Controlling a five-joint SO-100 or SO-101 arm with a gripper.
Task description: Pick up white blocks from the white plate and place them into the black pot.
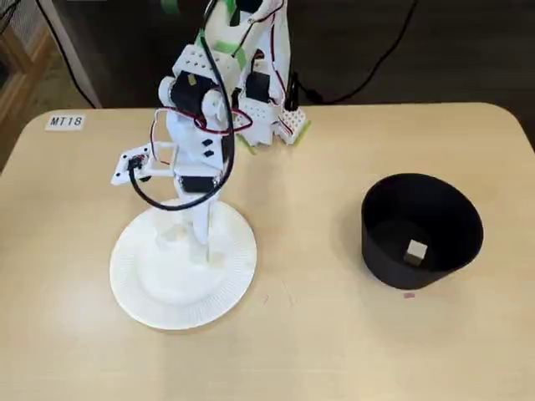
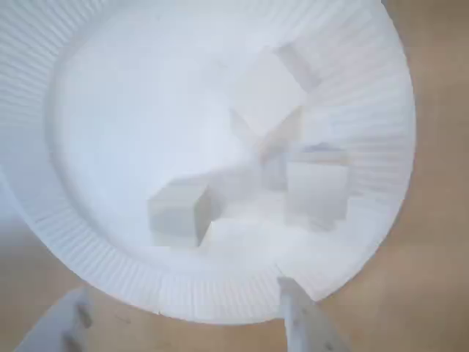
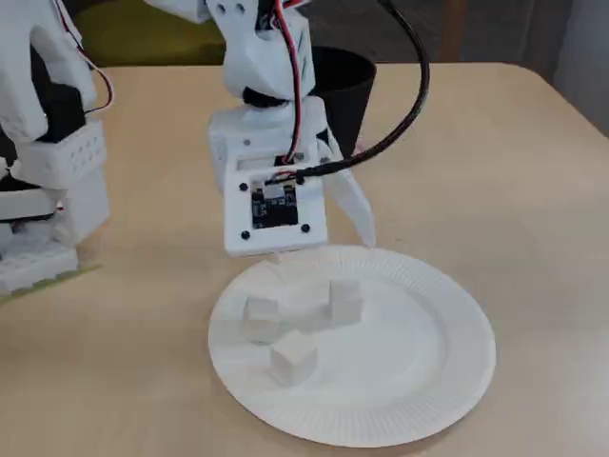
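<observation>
In the centre of the wrist view, small off-white cubes (image 2: 178, 213) lie on the ribbed white paper plate (image 2: 88, 242); they look light and stiff, best pinched on flat sides. The white two-finger gripper (image 2: 183, 323) hangs wide, empty.

White blocks: four counted. Three sit on the plate (image 3: 419, 381), toward its side nearest my base — one (image 3: 259, 315), a second (image 3: 344, 300), a third (image 3: 293, 357) closer to the plate's middle. The fourth (image 1: 415, 252) lies on the floor of the pot (image 1: 422, 232). Plates: one. Pots: one. Table (image 1: 318, 334): one, carrying all of it.
</observation>
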